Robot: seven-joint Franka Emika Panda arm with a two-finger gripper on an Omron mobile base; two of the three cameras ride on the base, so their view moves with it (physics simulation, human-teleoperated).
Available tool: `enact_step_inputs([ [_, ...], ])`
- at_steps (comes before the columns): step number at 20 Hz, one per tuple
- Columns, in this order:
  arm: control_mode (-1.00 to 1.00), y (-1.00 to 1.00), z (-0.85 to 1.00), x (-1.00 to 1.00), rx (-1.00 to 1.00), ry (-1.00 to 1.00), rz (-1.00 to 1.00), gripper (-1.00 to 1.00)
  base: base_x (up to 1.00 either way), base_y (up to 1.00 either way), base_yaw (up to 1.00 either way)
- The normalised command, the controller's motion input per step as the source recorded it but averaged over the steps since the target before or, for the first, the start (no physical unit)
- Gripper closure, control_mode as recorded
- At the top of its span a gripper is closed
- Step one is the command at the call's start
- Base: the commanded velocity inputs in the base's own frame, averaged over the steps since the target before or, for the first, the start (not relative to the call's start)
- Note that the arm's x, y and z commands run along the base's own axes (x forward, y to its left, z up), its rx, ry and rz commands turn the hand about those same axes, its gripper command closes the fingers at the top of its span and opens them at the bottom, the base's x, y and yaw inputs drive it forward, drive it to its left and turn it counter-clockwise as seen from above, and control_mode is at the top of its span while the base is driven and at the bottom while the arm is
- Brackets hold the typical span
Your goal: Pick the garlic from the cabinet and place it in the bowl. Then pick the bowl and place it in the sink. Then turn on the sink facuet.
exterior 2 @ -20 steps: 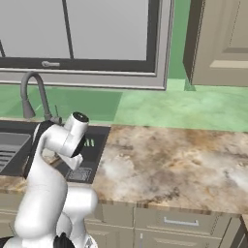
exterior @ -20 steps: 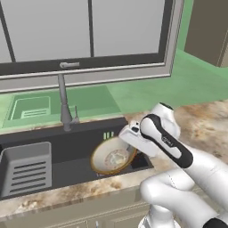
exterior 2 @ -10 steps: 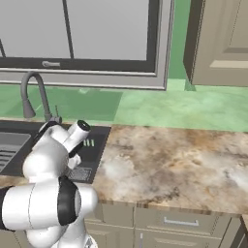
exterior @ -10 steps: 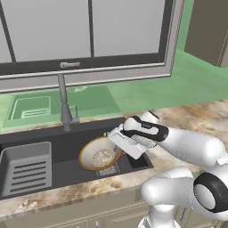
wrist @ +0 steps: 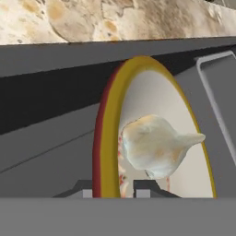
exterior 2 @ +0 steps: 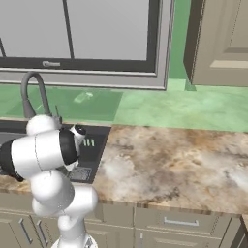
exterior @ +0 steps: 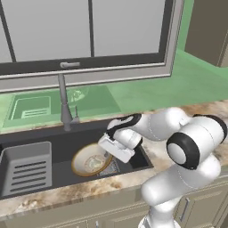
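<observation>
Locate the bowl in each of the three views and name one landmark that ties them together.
Left base view: the bowl sits low in the sink, centre-left, just left of the white hand.
Right base view: I cannot make it out; the arm covers that part of the sink.
Hand view: it fills the centre, rim between the jaws, with the garlic inside.
Shared landmark: the dark sink.

Bowl with garlic, down in the sink

The tan-rimmed bowl (exterior: pixel 91 161) sits on the dark sink (exterior: pixel 53 147) floor, at 5 o'clock from the faucet (exterior: pixel 65 103). The pale garlic (wrist: pixel 156 145) lies inside it, its pointed tip toward 3 o'clock in the hand view.
</observation>
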Motion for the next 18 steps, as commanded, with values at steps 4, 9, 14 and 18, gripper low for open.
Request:
enact_step_inputs([
  [4,-1.0,0.08,-0.41,0.42,-0.01,0.06,0.14,1.0,0.0,0.0,0.0],
  [9,-1.0,0.07,-0.37,0.48,0.0,0.04,0.12,1.0,0.0,0.0,0.0],
  [14,-1.0,0.25,-0.42,0.33,0.0,0.01,0.09,1.0,0.0,0.0,0.0],
  [18,-1.0,0.32,-0.42,0.23,0.0,0.0,0.05,1.0,0.0,0.0,0.0],
])
